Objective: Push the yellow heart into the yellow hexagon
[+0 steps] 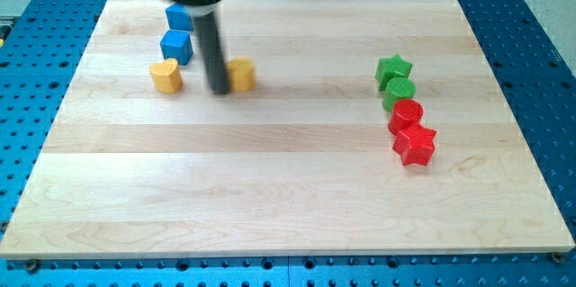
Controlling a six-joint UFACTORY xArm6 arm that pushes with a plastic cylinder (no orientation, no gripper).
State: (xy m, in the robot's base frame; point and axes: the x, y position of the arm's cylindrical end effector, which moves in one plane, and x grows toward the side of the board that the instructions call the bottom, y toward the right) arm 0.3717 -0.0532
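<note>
On the wooden desk, the yellow heart sat at the far left of the row, with a blue block just at its 1 o'clock. My tip — a bare rod end effector with no jaws to open or close, gripping nothing — was moving fast between the two yellow pieces, the heart at its 9 o'clock, apart from it. The yellow hexagon lay at its 3 o'clock, touching or nearly so — I judged the tip was on the wrong side for pushing the heart rightward
</note>
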